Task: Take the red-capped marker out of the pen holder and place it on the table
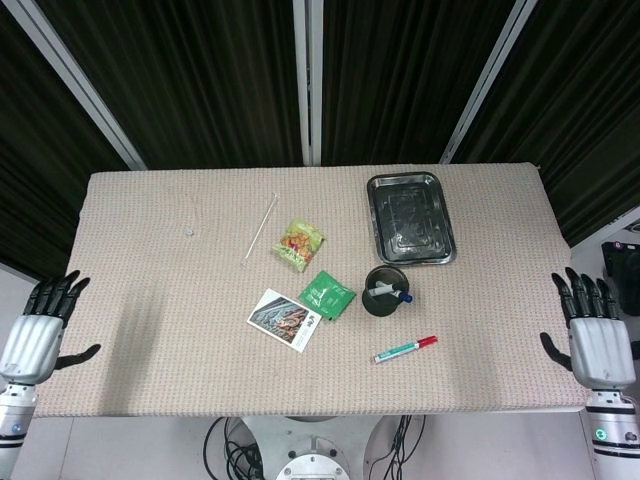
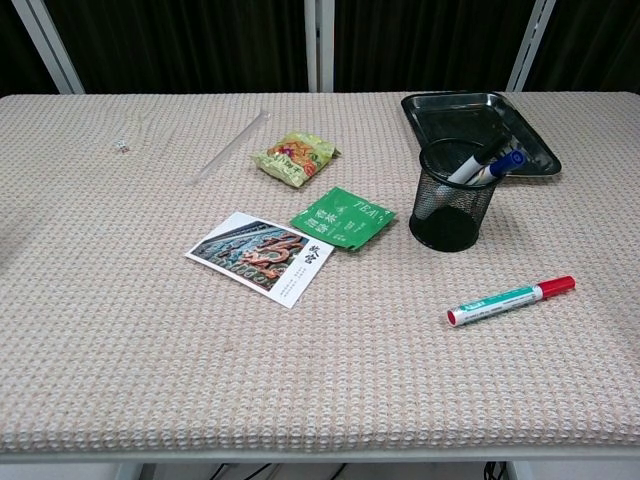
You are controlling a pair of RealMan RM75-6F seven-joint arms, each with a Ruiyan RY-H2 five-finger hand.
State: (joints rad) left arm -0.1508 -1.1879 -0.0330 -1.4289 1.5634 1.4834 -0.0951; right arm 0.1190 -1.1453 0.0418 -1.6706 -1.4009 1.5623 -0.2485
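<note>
Dark curtains behind beige woven table (image 1: 150, 280); red-capped marker (image 1: 405, 349) lies flat on table, just in front of black mesh pen holder (image 1: 382, 291), apart from it; blue-capped marker (image 2: 497, 165) leans inside holder; metal tray (image 1: 410, 217) behind; left hand (image 1: 36, 328) and right hand (image 1: 595, 330) off table edges, fingers spread, holding nothing.

Red-capped marker (image 2: 511, 297) — black mesh holder (image 2: 452, 195).

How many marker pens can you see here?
3 for certain: the red-capped marker lying on the table, and a blue-capped and a black-capped marker standing in the pen holder. Others may hide inside.
</note>
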